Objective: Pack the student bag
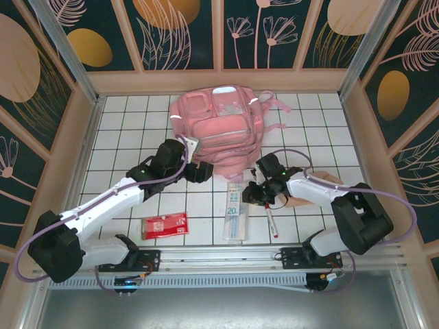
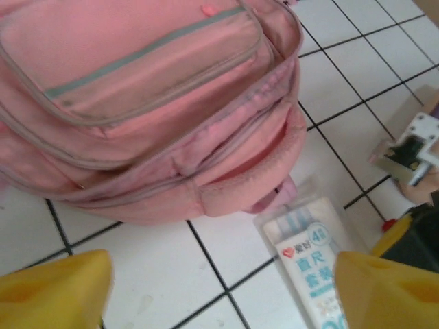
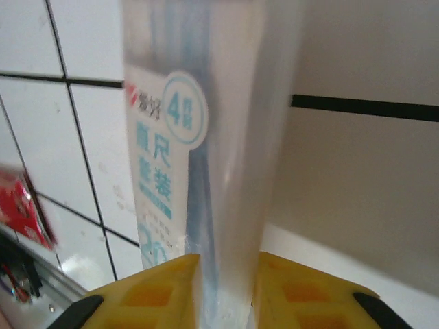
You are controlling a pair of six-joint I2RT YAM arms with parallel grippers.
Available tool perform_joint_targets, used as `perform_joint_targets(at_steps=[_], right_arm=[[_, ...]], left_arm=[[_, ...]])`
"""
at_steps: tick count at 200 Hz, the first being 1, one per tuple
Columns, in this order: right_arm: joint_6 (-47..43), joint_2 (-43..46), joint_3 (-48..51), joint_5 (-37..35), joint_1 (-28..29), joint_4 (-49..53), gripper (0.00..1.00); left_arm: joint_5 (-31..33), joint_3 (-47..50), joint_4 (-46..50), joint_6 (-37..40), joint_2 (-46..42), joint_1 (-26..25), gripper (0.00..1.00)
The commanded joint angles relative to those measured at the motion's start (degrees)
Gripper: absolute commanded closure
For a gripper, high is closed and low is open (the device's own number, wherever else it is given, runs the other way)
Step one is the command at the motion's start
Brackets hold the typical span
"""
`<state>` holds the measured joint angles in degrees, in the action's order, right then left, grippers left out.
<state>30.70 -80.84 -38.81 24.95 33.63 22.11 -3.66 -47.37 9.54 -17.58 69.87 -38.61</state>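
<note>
Sprawling student bag (ruler pack beside)

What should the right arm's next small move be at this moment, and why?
Probably close the right gripper firmly on the ruler pack. Its fingers already straddle the pack's end, and the pack lies flat on the tiled table next to the student bag. The left gripper is open, holding nothing.

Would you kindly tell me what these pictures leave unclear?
Bag contents: its own fabric hides them, top and left wrist views.
Pouch: mostly under right arm, top view.
Red packet print: too small, top view.
Right claw holding ruler pack or not: blurred, right wrist view.
</note>
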Motion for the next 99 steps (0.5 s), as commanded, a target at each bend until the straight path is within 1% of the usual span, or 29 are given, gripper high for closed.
perform_joint_targets(at_steps=[1,5,11,29,32,48,59,68,83,91,99], right_arm=[[0.68,3.73,-1.81,-8.56,-0.71,6.37,0.67],[1.04,4.33,-2.30,-10.01,-0.96,7.26,0.65],[1.62,5.27,-2.78,-12.18,-1.31,8.56,0.64],[3.75,8.15,-4.15,-18.45,-1.93,11.82,0.60],[4.07,8.68,-4.24,-19.41,-3.57,12.22,0.59],[5.89,11.27,-4.13,-24.45,-5.91,13.67,0.55],[6.41,13.04,-3.91,-25.65,-7.29,13.88,0.52],[6.79,14.55,-3.91,-27.94,-8.06,14.12,0.50],[7.24,16.61,-4.43,-30.90,-9.10,15.02,0.45],[7.18,17.42,-4.73,-32.74,-9.56,15.61,0.42],[7.51,17.98,-5.16,-35.20,-10.19,16.82,0.33]], left_arm=[[3.23,1.56,-4.47,-0.68,-2.91,0.48,0.07],[3.38,1.36,-4.07,-0.35,-2.75,0.52,0.06],[3.58,0.87,-3.03,0.12,-2.36,0.51,0.01],[3.25,-0.48,-0.39,1.69,-0.70,0.77,0.01],[2.90,-0.66,-0.26,1.93,-0.48,0.88,0.01],[2.55,-1.97,0.13,3.25,1.28,1.16,0.01],[2.76,-3.72,0.41,7.06,3.27,1.09,0.01],[3.56,-5.83,1.35,11.41,5.40,1.09,0.01],[7.77,-10.33,2.57,18.67,9.61,1.10,0.01],[10.39,-12.29,2.59,22.33,12.07,1.08,0.01],[11.93,-13.78,2.08,26.13,14.50,1.11,0.02]])
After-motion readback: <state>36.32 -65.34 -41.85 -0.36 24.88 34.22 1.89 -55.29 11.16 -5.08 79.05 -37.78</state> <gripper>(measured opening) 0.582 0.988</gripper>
